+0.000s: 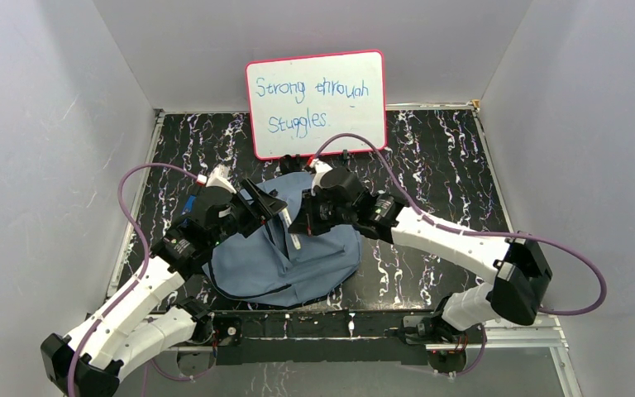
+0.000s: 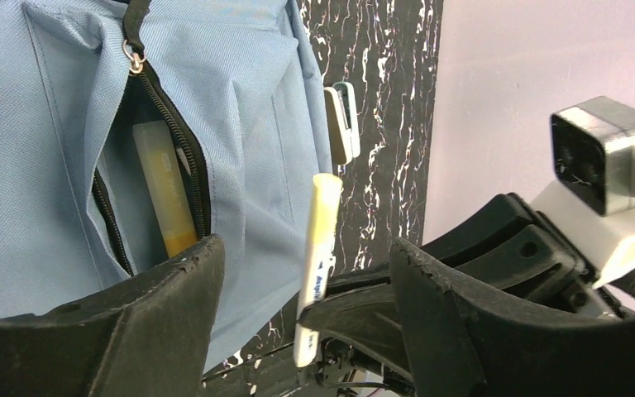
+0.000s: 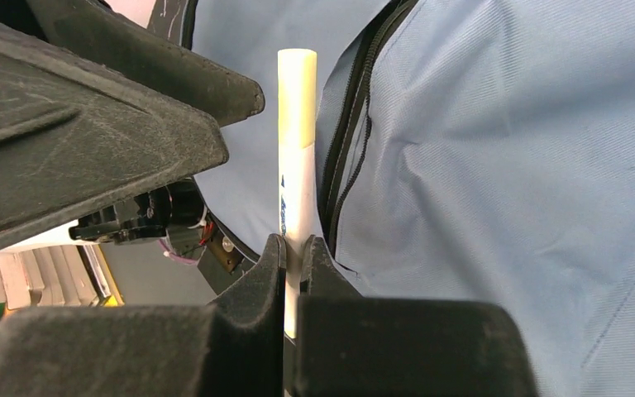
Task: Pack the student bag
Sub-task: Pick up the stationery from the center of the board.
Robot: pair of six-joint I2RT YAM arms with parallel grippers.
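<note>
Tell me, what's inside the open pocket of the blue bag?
A yellowish pen-like stick lies inside the bag's unzipped pocket. Its lower end is hidden behind the left hand's finger, and the rest is visible.

One student bag [image 1: 322, 256], one whiteboard [image 1: 314, 99], two pens [image 2: 317, 248] [image 2: 164, 186].

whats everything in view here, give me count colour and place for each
student bag: one, grey-blue, flat mid-table, pocket unzipped
pen: one, white, held over the bag by its zipper
stick-shaped item: one, yellow-orange, inside the open pocket
whiteboard: one, pink-framed, blue handwriting, upright at the back
table: one, black with white marbling, under everything
left gripper: one, black, open, beside the pen
right gripper: one, black, shut on the pen
</note>
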